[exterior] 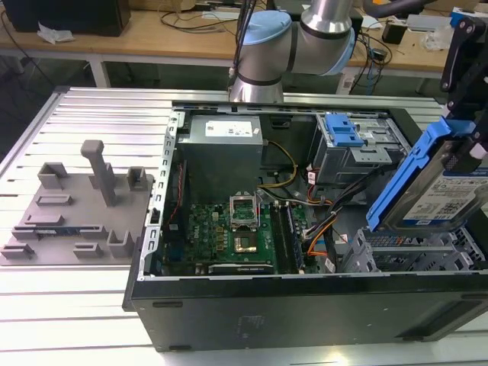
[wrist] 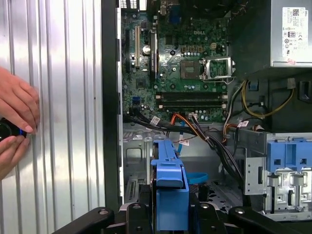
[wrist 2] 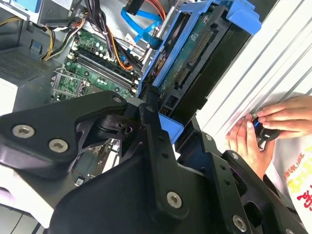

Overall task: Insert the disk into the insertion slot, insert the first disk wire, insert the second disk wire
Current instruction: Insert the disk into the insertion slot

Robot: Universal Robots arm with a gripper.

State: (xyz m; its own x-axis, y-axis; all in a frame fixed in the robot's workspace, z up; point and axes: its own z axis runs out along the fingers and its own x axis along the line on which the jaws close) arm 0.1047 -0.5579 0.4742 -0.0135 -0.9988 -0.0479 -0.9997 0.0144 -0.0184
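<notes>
Black finger linkages crowd the front of both wrist views, and between them the gripper [wrist: 170, 207] is closed tight on the bright blue carrier of the disk [wrist: 169, 170]. It holds the frame's end rather than the drive's body, probably so the rest of the frame is free to enter a cage. In the exterior view the disk [exterior: 438, 194] hangs steeply tilted, label side facing the camera. Its lower edge is just above the insertion slot [exterior: 412, 252], the low perforated grey cage in the near corner of the computer case [exterior: 305, 313] on the exterior view's right. The drive is not yet seated; the slant looks like an approach angle that leads one end into the cage mouth. The second wrist view shows the drive's circuit-board underside [wrist 2: 195, 53] turned toward the case's side wall. Beside the cage, toward the case's far edge, stands the taller bay with the blue latch [exterior: 343, 137]. Orange cables [exterior: 320, 229] and a blue cable [wrist 2: 141, 24] lie loose between the cage and the motherboard [exterior: 229, 225], plugged into nothing on the drive — which of them are the disk wires I cannot tell. Outside the case, over the ribbed metal bench [exterior: 76, 305], a person's hands [wrist: 14, 112] hold a small dark object clear of the arm's work.
</notes>
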